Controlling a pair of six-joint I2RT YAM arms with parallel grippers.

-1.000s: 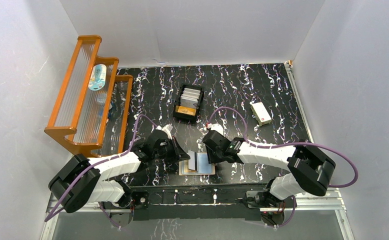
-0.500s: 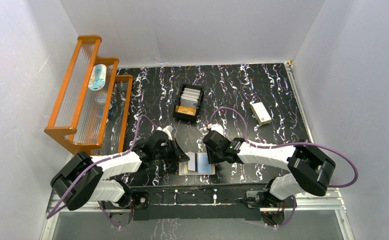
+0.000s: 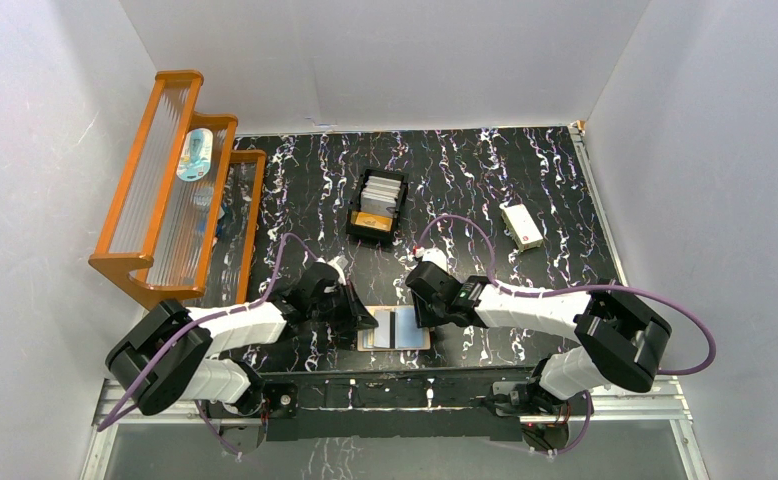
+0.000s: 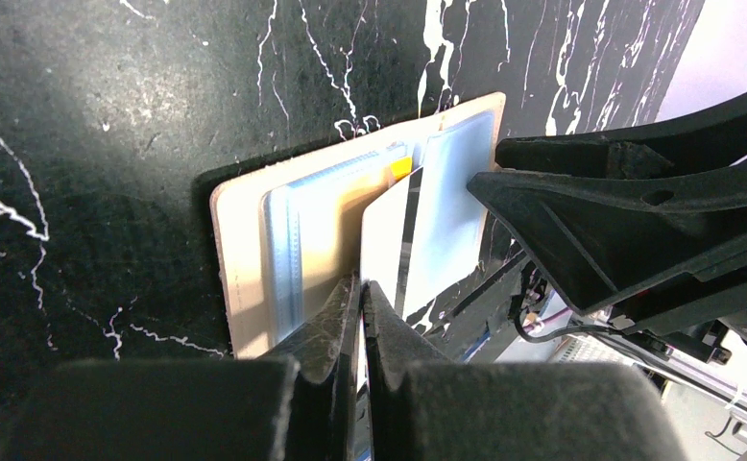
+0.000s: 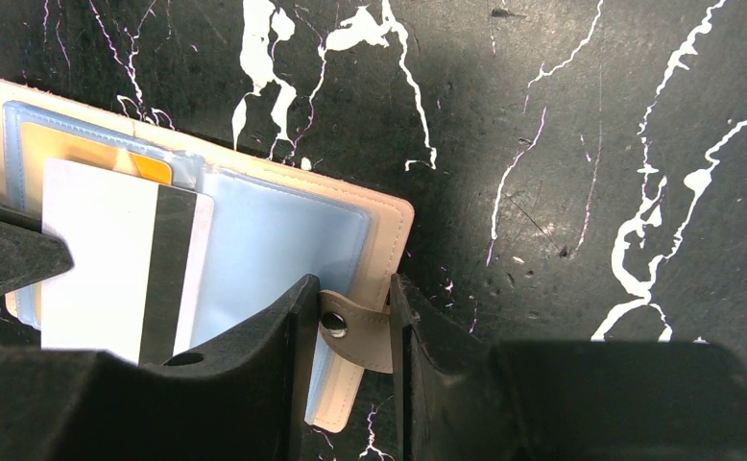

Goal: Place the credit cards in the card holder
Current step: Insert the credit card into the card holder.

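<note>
Tan wallet (image 5: 395,240) lies open; right gripper (image 5: 349,303) clamped on its snap tab (image 5: 360,338); left gripper (image 4: 360,288) pinching white striped card (image 4: 384,240).

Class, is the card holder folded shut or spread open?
Spread open: the card holder lies flat, clear sleeves facing up, snap tab unfastened.

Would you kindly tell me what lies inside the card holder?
Inside the card holder: clear sleeves, an orange card in one, and a white striped card over it, pinched by the left gripper. The orange card's remainder is covered.
</note>
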